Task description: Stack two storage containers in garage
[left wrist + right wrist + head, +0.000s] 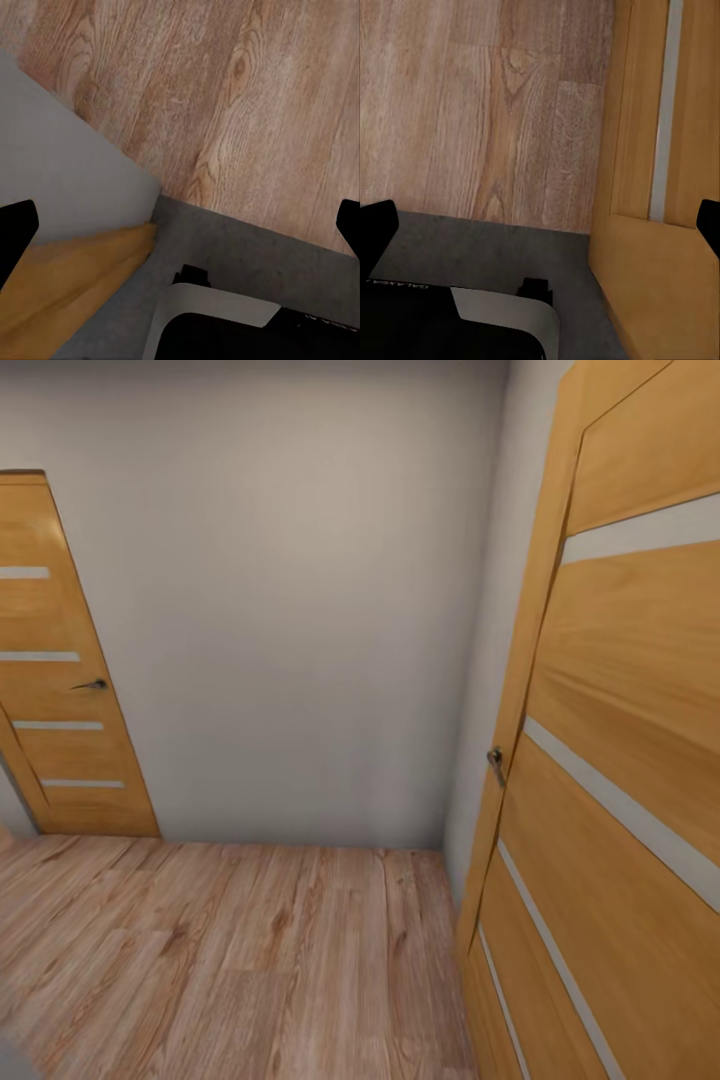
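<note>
Location: a small hallway corner is being viewed from the head camera, with a pale grey wall point(300, 610) filling the centre and a wood-plank floor point(230, 960) across the lower frame.
Doors: a slatted wooden door point(60, 690) is being shown at the left edge, its handle point(92, 684) at mid height; a second slatted door point(620, 760) is standing close at the right edge, with a handle point(495, 760).
Step in hand: transit is judged to be under way; the base is best being turned and steered clear of the near right door before anything is grasped.
Left gripper point(180, 225): the jaws are being held wide apart, with nothing between them.
Right gripper point(540, 225): the jaws are likewise being held spread and empty, the door edge just beside.
Storage containers: none is being carried, and their contents cannot be told.
Robot base point(225, 315): it is being seen below both wrists, over a grey strip.
</note>
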Controlling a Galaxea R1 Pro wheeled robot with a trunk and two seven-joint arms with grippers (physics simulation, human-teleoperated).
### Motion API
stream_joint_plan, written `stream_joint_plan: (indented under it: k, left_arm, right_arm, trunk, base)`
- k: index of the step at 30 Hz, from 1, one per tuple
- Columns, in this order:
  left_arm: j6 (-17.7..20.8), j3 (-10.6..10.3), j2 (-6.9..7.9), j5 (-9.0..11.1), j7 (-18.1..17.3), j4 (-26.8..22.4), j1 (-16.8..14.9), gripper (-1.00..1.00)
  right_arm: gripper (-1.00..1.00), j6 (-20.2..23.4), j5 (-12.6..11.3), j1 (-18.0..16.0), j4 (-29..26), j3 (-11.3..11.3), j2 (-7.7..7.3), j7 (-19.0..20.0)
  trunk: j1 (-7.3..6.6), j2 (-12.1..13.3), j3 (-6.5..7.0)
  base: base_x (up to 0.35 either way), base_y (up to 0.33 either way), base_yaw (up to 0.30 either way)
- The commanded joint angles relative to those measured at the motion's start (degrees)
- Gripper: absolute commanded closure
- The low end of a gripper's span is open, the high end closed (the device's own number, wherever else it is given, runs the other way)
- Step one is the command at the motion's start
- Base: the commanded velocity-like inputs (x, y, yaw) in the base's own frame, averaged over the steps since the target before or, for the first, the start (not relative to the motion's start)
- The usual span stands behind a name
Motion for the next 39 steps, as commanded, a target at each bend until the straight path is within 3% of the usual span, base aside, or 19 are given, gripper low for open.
stream_joint_plan:
  k: [1,39]
  left_arm:
    - [-0.2,0.0,0.00,0.2,0.1,0.1,0.0,-1.00]
    - [-0.4,0.0,0.00,0.2,0.1,0.1,0.0,-1.00]
  right_arm:
    - [-1.00,-0.4,0.1,-0.1,0.2,0.0,0.02,0.1]
    - [-1.00,-0.4,0.1,-0.1,0.2,0.0,0.00,0.1]
  trunk:
    - [0.04,-0.1,-0.05]
    - [0.04,-0.1,-0.05]
  base:
    - [0.089,0.000,0.000]
    - [0.039,-0.008,0.000]
